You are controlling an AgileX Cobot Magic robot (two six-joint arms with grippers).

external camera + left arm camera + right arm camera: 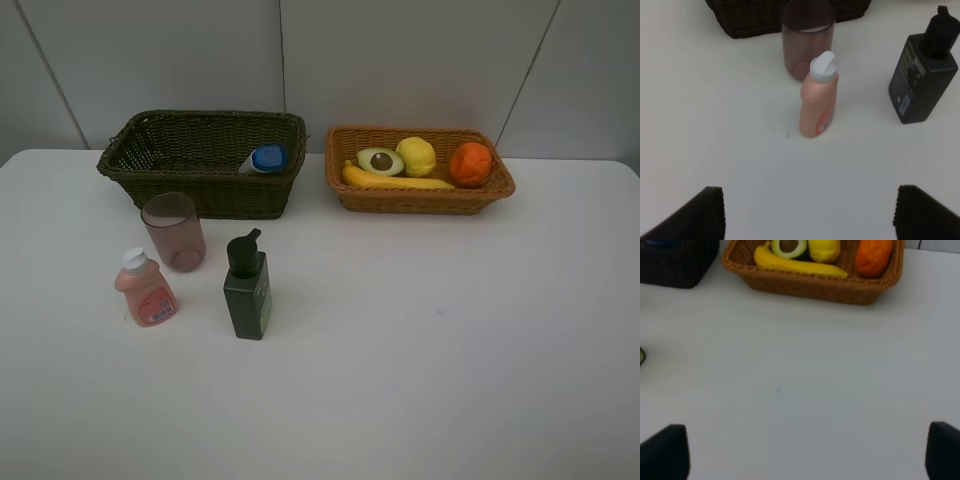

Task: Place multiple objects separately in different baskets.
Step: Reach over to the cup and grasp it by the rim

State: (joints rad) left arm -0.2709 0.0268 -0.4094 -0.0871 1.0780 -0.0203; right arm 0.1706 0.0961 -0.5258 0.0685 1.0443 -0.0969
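My left claw (812, 216) is wide apart and holds nothing. My right claw (805, 457) is wide apart too, with nothing in it.

The small pink bottle (146, 290) stands on the white table (450, 350), at the lower left of the high picture, and my left claw points right at it. I think it is light, smooth plastic, a bit slippery, and easy to tip over. I would grab it around its middle, under the white cap, not on the cap.

Near it, a bit higher in that picture, is the pinkish cup (174, 232). It is round, thin and see-through, and I guess it bends if squeezed hard. The dark green pump bottle (247, 290) is boxy and looks heavier.

The dark basket (200, 195), at the upper left, is bumpy and woven, with the blue-capped bottle (265, 159) lying inside. The light basket (420, 199), at the upper right, holds the banana (395, 181), avocado half (380, 160), lemon (416, 156) and orange (471, 164).
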